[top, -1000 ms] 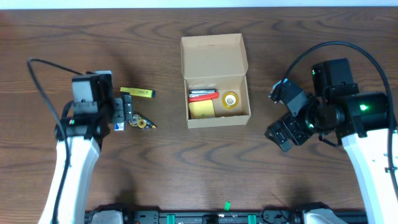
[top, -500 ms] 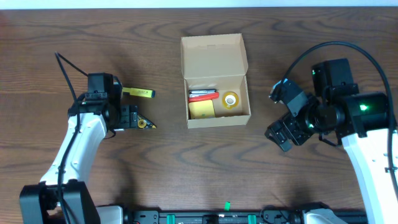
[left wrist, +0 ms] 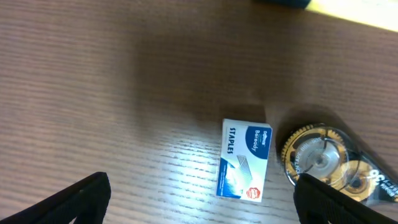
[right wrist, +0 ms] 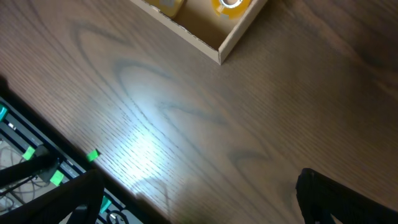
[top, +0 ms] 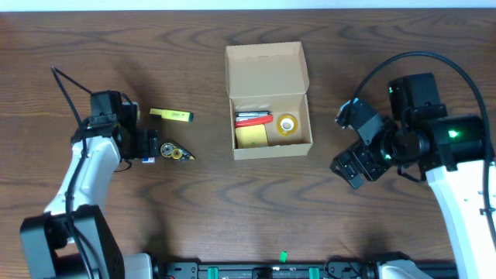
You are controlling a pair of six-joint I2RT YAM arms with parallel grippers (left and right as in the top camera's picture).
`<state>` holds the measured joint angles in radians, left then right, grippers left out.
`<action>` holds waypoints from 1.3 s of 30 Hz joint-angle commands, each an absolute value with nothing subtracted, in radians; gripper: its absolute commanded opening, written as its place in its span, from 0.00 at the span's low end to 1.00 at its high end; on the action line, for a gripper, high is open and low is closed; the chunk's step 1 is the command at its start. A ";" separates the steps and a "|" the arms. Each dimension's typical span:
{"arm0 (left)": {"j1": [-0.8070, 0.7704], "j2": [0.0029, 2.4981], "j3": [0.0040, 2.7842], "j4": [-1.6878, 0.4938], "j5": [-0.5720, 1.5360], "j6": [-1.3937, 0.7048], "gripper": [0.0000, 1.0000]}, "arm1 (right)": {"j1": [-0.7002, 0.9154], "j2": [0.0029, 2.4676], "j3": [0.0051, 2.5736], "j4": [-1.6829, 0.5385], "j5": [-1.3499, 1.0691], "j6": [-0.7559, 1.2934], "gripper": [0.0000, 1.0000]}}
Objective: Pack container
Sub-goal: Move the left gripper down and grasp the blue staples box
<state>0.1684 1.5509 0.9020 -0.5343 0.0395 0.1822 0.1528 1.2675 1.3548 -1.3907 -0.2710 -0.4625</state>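
The left gripper (left wrist: pixel 200 186) is moving low over the table with its fingers spread wide and nothing held. The staple box (left wrist: pixel 244 160) sits in the gap, closer to one finger than the other. So the step in hand is probably the pickup of those staples.

To get it done cleanly, the gripper should be shifted sideways until the staple box is centred, then lowered straight down. The long sides should be pinched, since the long edge runs away from the camera. The correction tape roller (left wrist: pixel 323 165) is just beside the staples, so one finger has to be slipped into that narrow gap or the roller gets bumped. The yellow highlighter (top: pixel 172 115) lies further off and shouldn't get in the way.

The cardboard box (top: pixel 271 151) is in the middle of the table, lid flap open at the far side. A roll of tape (top: pixel 287 123), a yellow pad and something red are already inside. The roller is seen between staples and box, so it and the near wall need to be cleared. The right gripper (right wrist: pixel 199 180) is well apart, fingers spread, empty.
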 commanded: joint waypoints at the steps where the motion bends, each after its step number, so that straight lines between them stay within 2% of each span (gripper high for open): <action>1: 0.170 1.596 0.917 -0.534 0.064 0.225 0.95 | 0.145 1.259 1.359 -1.391 -0.273 -0.472 0.99; 5: 0.170 1.647 0.917 -0.526 0.061 0.225 1.00 | 0.145 1.259 1.359 -1.391 -0.273 -0.472 0.99; 10: 0.170 1.682 0.917 -0.510 0.041 0.224 1.00 | 0.145 1.259 1.359 -1.391 -0.273 -0.472 0.99; 11: 0.170 1.690 0.917 -0.505 0.041 0.224 0.95 | 0.145 1.259 1.359 -1.391 -0.273 -0.472 0.99; 16: 0.170 1.712 0.917 -0.495 0.031 0.225 0.86 | 0.145 1.259 1.359 -1.391 -0.273 -0.472 0.99; 20: 0.170 1.723 0.917 -0.496 0.019 0.224 0.83 | 0.145 1.259 1.359 -1.391 -0.273 -0.472 0.99; 25: 0.170 1.724 0.917 -0.496 0.019 0.224 0.71 | 0.145 1.259 1.359 -1.391 -0.273 -0.472 0.99; 27: 0.170 1.728 0.917 -0.496 0.018 0.224 0.63 | 0.145 1.259 1.359 -1.391 -0.273 -0.472 0.99; 34: 0.170 1.728 0.917 -0.496 0.019 0.224 0.51 | 0.145 1.259 1.359 -1.391 -0.274 -0.472 0.99; 37: 0.170 1.728 0.917 -0.496 0.019 0.224 0.41 | 0.145 1.259 1.359 -1.391 -0.273 -0.472 0.99; 39: 0.170 1.728 0.917 -0.496 0.019 0.221 0.38 | 0.145 1.259 1.359 -1.391 -0.274 -0.472 0.99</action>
